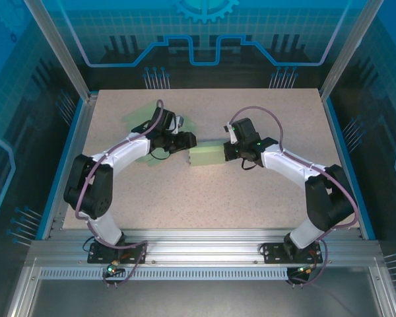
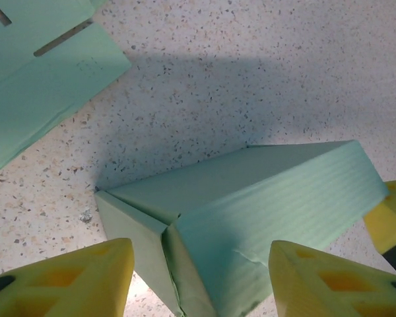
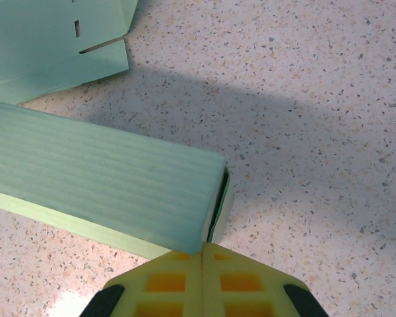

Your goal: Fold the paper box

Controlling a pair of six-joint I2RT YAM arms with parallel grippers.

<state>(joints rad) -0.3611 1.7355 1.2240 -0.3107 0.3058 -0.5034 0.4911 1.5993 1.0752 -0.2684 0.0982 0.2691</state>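
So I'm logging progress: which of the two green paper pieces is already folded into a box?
The central piece, a closed block. The other piece lies flat, its slots open.

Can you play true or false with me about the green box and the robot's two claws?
1. The paper box is green. True.
2. The left gripper is shut tight. False: it is open, with one yellow finger on each side of the box's end.
3. The right gripper has its fingers pressed together. True: they are closed, right at the box's other end.
4. The box is lifted up in the air. False: it rests on the speckled table.
5. A flat green cardboard sheet with slots lies on the table near the box. True.
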